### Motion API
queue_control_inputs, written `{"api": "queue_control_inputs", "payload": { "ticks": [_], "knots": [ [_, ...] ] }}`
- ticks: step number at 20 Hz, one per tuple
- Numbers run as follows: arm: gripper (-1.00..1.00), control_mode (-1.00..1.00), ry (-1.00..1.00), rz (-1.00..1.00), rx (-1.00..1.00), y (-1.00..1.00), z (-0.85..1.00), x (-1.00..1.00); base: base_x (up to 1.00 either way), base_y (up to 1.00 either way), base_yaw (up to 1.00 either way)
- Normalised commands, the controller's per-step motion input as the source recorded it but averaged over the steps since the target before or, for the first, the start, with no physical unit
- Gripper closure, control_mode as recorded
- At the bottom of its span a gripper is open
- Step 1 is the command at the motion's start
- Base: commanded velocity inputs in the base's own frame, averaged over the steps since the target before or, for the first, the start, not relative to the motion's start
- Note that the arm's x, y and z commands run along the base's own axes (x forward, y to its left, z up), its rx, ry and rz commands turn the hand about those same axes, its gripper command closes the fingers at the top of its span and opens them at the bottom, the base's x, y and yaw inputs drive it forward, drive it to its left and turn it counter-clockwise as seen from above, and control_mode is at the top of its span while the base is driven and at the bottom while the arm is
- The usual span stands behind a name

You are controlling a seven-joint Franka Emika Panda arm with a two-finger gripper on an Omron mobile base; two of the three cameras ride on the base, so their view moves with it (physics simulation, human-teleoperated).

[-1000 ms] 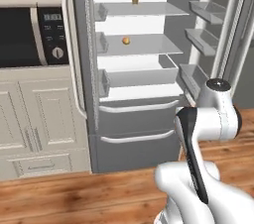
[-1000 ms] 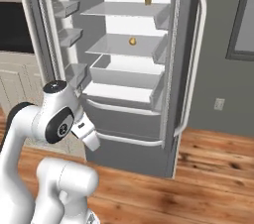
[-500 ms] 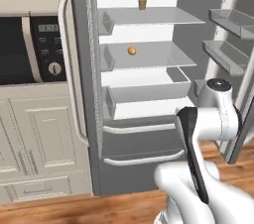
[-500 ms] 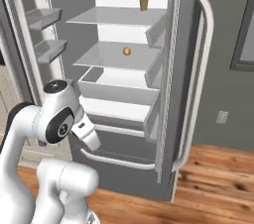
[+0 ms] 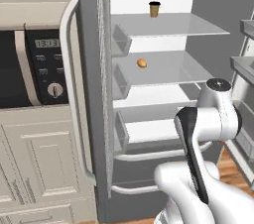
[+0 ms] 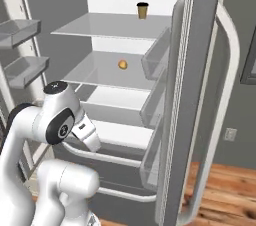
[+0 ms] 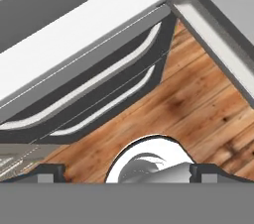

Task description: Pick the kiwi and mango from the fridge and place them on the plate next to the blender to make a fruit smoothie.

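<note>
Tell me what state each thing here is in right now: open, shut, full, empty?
fridge: both doors swung open.
mango: resting on the middle glass shelf, untouched.
paper cup: upright on the top shelf, lid on.
door bins: empty.
gripper: open, holding nothing, aimed at the wooden floor.

One small digital display [image 5: 45, 43] is seen on the control panel of the built-in oven [image 5: 30, 67] in the left base view, with digits that read about 13:13. No other text, label or brand is made out anywhere.
</note>
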Motion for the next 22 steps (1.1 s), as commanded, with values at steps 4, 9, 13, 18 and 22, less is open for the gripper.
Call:
{"api": "queue_control_inputs", "payload": {
  "ticks": [4, 9, 13, 18, 22],
  "knots": [
    [-1.00, 1.00, 0.00, 0.00, 0.00, 0.00, 0.00, 0.00, 0.71, 0.00, 0.01],
    [-1.00, 1.00, 0.00, 0.00, 0.00, 0.00, 0.00, 0.00, 0.51, 0.00, 0.00],
    [-1.00, -1.00, -0.04, 0.01, 0.00, 0.00, 0.10, 0.05, 0.17, 0.00, 0.00],
    [-1.00, -1.00, -0.19, 0.04, -0.01, 0.00, 0.81, 0.22, 0.00, 0.00, 0.00],
    [-1.00, -1.00, -0.07, 0.00, -0.01, 0.00, 0.59, 0.28, 0.00, 0.00, 0.00]
  ]
}}
